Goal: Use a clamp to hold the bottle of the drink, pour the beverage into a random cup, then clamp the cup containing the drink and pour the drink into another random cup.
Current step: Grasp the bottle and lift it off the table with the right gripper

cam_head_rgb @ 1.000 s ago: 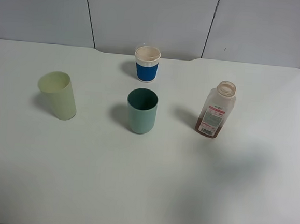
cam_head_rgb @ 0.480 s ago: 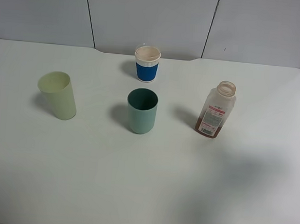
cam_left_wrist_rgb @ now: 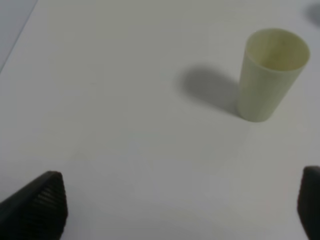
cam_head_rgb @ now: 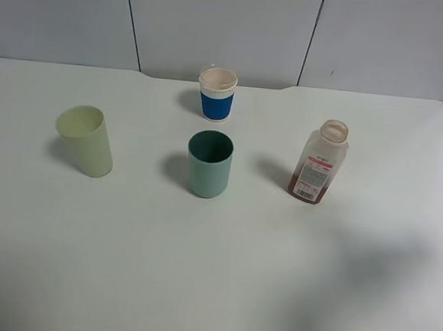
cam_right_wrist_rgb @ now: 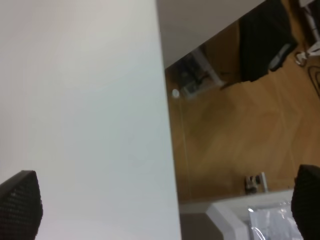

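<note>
Presently: bottle upright, uncapped on counter, ready for clamping; left gripper and right gripper spread, empty.

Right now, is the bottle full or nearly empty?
Mostly empty: brown drink fills only the bottom of the upright, capless bottle.

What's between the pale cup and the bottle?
The teal cup stands between the pale cup and the bottle, apart from both; the high view shows it.
</note>
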